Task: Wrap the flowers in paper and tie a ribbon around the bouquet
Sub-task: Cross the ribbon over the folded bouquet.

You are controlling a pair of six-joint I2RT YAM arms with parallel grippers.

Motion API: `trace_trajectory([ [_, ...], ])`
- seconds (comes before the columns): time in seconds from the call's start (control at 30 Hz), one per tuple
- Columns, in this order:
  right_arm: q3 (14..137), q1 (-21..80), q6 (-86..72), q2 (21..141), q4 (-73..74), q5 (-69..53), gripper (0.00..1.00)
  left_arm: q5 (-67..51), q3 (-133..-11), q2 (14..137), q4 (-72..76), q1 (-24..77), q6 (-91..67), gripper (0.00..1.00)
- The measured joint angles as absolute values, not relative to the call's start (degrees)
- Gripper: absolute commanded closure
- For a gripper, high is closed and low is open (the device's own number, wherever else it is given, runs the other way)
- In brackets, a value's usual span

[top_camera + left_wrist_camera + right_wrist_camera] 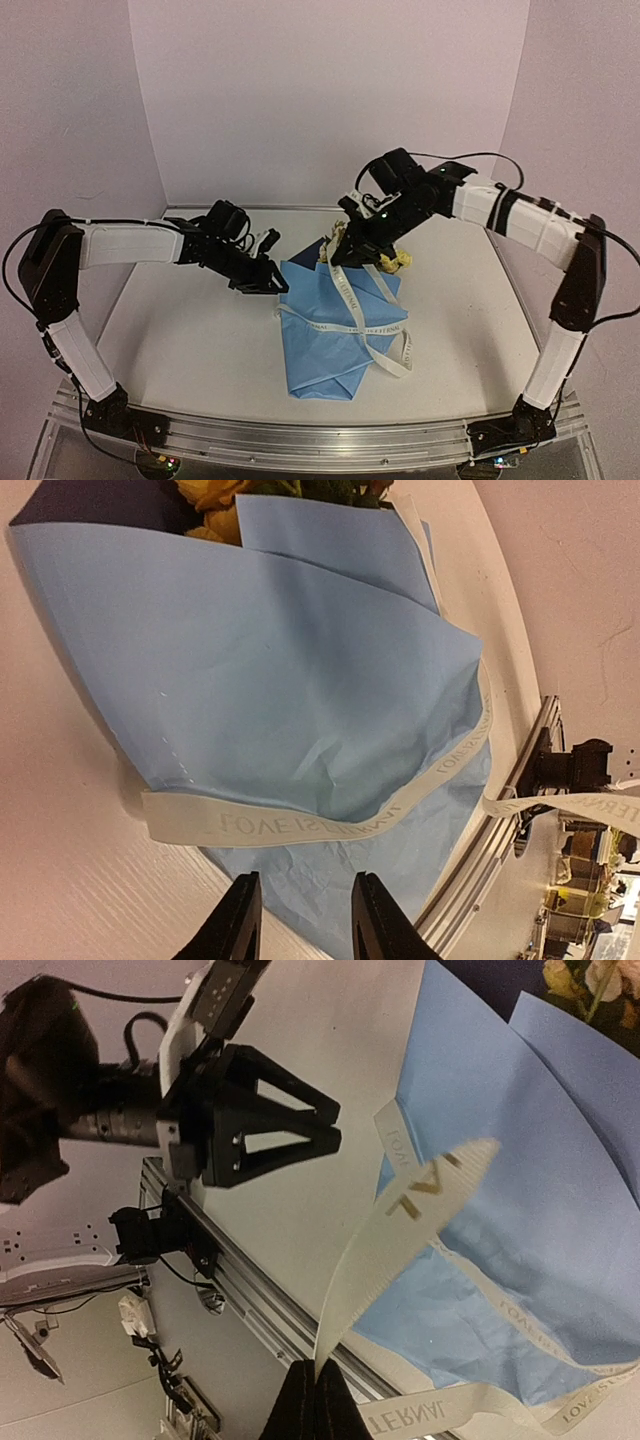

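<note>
Here our right gripper [336, 257] pinches the limp, likely slippery ribbon [345, 298] above the paper [330, 350] it crosses, flowers [397, 262] poking from the paper's far end, while our left gripper [274, 285] hovers narrowly open, empty, at the paper's left edge; we'd grasp a loose tail.

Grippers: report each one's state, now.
Left gripper: open, holding nothing.
Right gripper: shut on the ribbon.
</note>
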State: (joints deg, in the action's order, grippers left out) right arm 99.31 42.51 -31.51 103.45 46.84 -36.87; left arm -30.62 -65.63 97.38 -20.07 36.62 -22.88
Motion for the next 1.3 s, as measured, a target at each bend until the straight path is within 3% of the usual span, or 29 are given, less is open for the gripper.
trace_trajectory([
  [0.23,104.8,40.0,-31.5,115.8,46.4,-43.1,1.0,-31.5,-60.9,97.4,-16.9,40.4,-27.9,0.52],
  [0.73,104.4,37.4,-28.8,118.4,46.6,-43.3,1.0,-26.7,-62.5,105.1,-12.5,42.0,-48.1,0.53],
  [0.93,103.4,37.2,-25.9,118.5,47.5,-43.4,0.98,-22.8,-64.6,107.4,-12.4,42.6,-52.4,0.62],
  [1.13,103.4,37.3,-22.4,119.2,49.6,-42.6,0.98,-20.1,-67.6,109.8,-13.6,43.1,-53.4,0.88],
  [1.3,103.5,37.3,-20.9,120.5,50.6,-42.8,0.98,-19.0,-68.2,109.9,-14.2,43.4,-52.8,1.0],
])
